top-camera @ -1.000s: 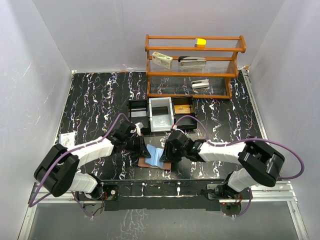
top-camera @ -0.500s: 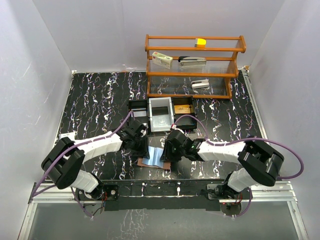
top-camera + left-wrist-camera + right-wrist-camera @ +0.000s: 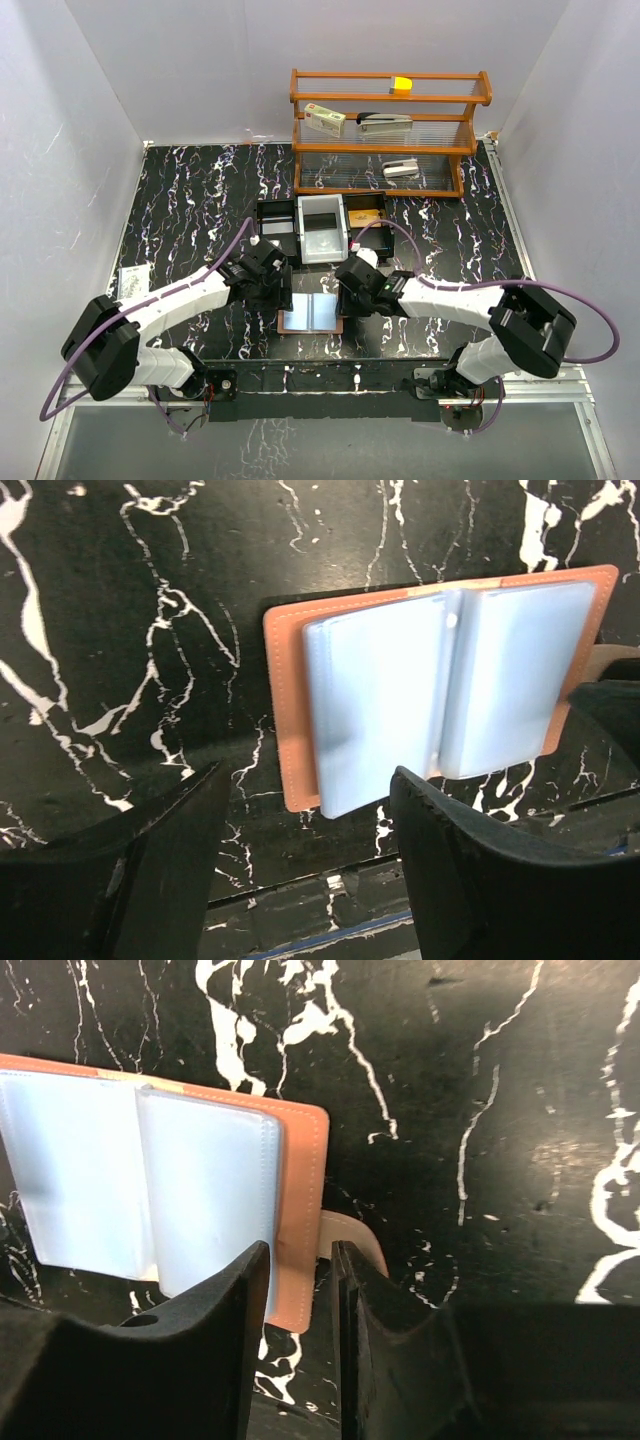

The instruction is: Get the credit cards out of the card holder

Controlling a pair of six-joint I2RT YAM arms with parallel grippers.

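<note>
A salmon-pink leather-like bifold card holder (image 3: 312, 312) lies spread open, pale inner pockets up, near the 6 o'clock edge of the black white-veined marble tabletop (image 3: 200, 200) (seen from above). The left gripper (image 3: 310, 775) hangs at its 9 o'clock, jaws wide apart and empty; the right gripper (image 3: 300, 1250), jaws nearly together, straddles its 3 o'clock edge, though whether it grasps the holder cannot be told

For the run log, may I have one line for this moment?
card holder: open flat | left fingers: open | right fingers: at its right edge
</note>
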